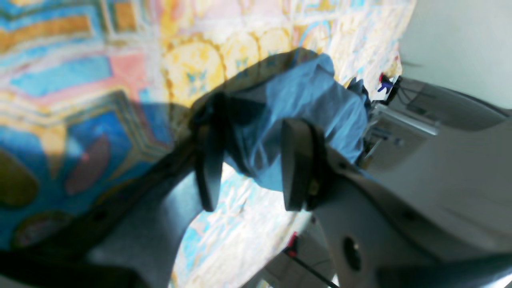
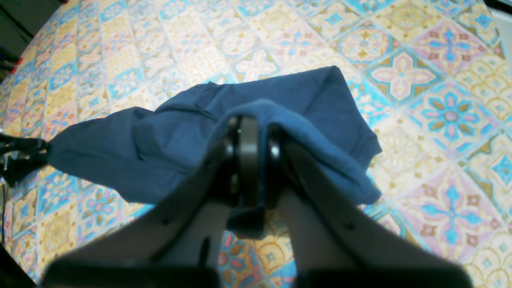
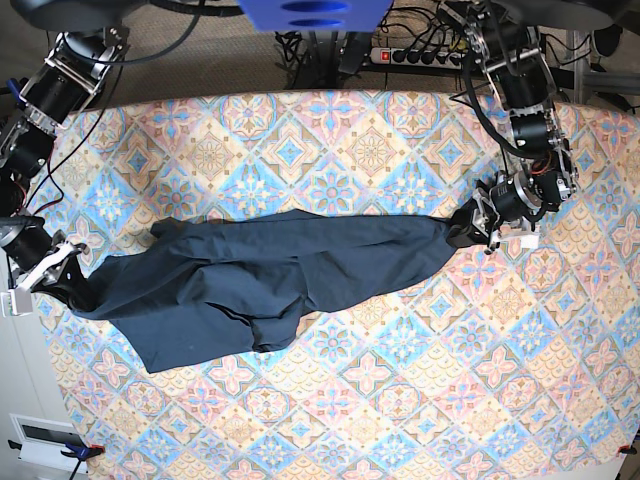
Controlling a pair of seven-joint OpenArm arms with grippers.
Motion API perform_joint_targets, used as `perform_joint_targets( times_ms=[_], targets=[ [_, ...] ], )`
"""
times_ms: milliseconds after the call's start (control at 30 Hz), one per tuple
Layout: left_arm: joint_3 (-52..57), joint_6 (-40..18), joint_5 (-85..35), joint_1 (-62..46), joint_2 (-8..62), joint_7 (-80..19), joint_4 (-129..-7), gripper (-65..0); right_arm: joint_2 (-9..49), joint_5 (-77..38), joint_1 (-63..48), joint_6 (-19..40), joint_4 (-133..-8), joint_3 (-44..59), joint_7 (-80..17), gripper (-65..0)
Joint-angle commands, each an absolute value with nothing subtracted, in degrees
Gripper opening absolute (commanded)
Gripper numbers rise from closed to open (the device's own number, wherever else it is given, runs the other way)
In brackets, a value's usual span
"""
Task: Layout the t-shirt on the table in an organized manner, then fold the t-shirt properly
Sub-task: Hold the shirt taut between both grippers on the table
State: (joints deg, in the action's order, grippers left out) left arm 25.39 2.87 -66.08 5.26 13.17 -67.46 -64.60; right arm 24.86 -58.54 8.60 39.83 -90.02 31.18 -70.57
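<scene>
The t-shirt (image 3: 270, 275) lies stretched across the middle of the desk (image 3: 400, 400) as a long, wrinkled navy band, widest toward the base view's left end. There the right arm's fingers (image 3: 78, 292) are closed tight on a bunched fold of cloth; the right wrist view shows fabric draped over both fingers (image 2: 249, 160) and a sleeve lying flat beyond. At the other end the left arm's fingers (image 3: 478, 228) meet the shirt's narrow tip. The blurred left wrist view shows those fingers (image 1: 209, 168) partly open, cloth (image 1: 296, 108) bunched between them.
</scene>
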Motion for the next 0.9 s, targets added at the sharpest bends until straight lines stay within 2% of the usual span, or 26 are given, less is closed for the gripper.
perform_joint_targets(
  times_ms=[0,200,300,400,800,867],
  targets=[
    [25.27,1.71,-65.27,5.85,12.88,-64.92,-64.4,-42.5,26.33,-59.91,9.8,40.0,-91.03,31.6,-68.88,-64.2],
    [25.27,1.71,-65.19,5.93,12.79,-64.84,-64.22,-45.7,26.33,-60.0,9.8,40.0,-91.12,31.6,-68.97,-64.3],
    [25.27,1.71,-65.27,6.73,12.79,-64.84,-61.32,-53.8,26.33,-60.0,9.8,40.0,-91.12,31.6,-68.97,-64.3],
    [25.36,1.71,-65.71,8.22,12.79,-65.1,-57.98,-65.0,26.33,-60.0,9.8,40.0,-91.82,31.6,-68.97,-64.3],
    [25.63,1.27,-70.9,6.11,11.56,-65.19,-77.05,-65.0,26.33,-60.0,8.57,40.0,-94.55,31.6,-68.97,-64.3],
    [25.63,-0.66,-72.66,6.11,11.65,-65.19,-79.25,-65.0,26.33,-60.0,8.57,40.0,-94.55,31.6,-68.97,-64.3]
  ],
)
